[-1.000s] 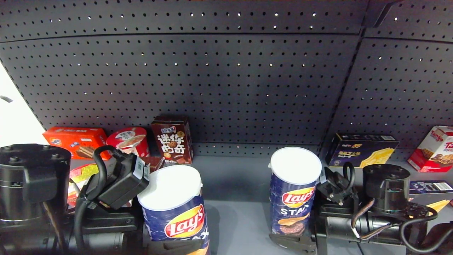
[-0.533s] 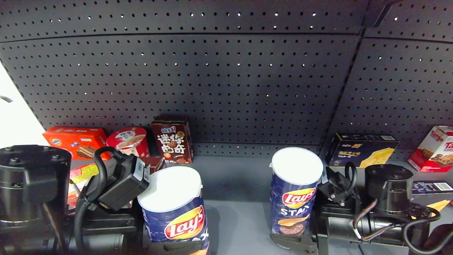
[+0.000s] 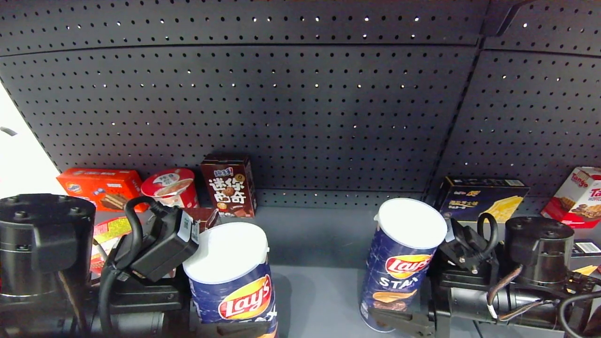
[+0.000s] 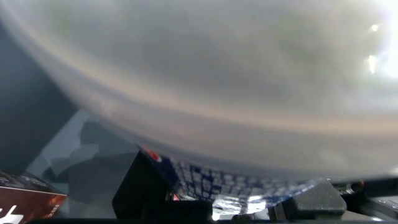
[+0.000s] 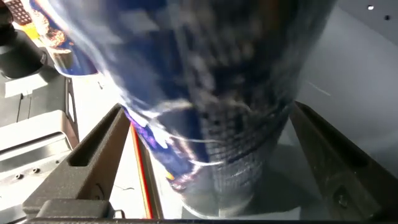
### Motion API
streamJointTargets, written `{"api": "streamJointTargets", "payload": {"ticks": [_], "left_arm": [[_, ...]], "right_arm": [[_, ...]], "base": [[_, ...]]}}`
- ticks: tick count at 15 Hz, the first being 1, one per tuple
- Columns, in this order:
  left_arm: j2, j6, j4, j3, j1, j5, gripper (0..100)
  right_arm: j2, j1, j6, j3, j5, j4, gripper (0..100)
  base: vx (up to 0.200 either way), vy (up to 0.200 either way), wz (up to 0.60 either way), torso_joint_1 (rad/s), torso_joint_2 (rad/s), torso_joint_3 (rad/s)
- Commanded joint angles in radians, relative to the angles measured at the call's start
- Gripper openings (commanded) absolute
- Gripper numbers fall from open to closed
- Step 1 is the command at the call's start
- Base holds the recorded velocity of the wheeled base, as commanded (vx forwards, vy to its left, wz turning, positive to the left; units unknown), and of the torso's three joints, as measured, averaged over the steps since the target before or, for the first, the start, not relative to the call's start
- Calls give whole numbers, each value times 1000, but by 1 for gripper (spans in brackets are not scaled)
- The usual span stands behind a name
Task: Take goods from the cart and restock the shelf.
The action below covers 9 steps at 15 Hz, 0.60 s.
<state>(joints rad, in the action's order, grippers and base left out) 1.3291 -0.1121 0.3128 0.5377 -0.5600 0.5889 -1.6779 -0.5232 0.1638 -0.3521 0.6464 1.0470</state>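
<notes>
Nearest, the left gripper (image 4: 230,202) is clamped low on the left can (image 3: 230,277), which stands near upright, lid up, just front-right of the brown box (image 3: 228,185). Well right of that box, the right gripper (image 5: 211,149) sits open around the right can (image 3: 399,263) at its base. That can's long axis leans, lid toward its own arm. The left can likely goes forward onto the shelf (image 3: 310,234).

Left arm (image 3: 44,244): low at the front edge of the shelf (image 3: 319,281), toward its left end, wrist roughly level. Left gripper (image 3: 233,325): jaws clamped on the base of the left chip can (image 3: 230,277), which stands upright. Right arm (image 3: 535,263): low at the front edge, right of centre, wrist horizontal. Right gripper (image 3: 390,315): fingers (image 5: 93,162) open on both sides of the right chip can (image 3: 399,263), low on its body, top tilted right.
</notes>
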Motion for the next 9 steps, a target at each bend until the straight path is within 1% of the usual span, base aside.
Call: {"api": "streamJointTargets", "payload": {"ticks": [1, 4, 7, 9], "left_arm": [[1, 0, 0, -1, -1, 0, 0], [1, 0, 0, -1, -1, 0, 0], [-1, 0, 0, -2, -1, 0, 0], [-1, 0, 0, -16, -1, 0, 0]], "right_arm": [[32, 8, 0, 7, 2, -1, 100], [44, 9, 0, 9, 2, -1, 100], [52, 35, -1, -4, 6, 1, 100], [87, 37, -7, -5, 6, 1, 100]], "base": [[0, 0, 0, 0, 0, 0], [0, 0, 0, 0, 0, 0], [0, 0, 0, 0, 0, 0], [0, 0, 0, 0, 0, 0]]}}
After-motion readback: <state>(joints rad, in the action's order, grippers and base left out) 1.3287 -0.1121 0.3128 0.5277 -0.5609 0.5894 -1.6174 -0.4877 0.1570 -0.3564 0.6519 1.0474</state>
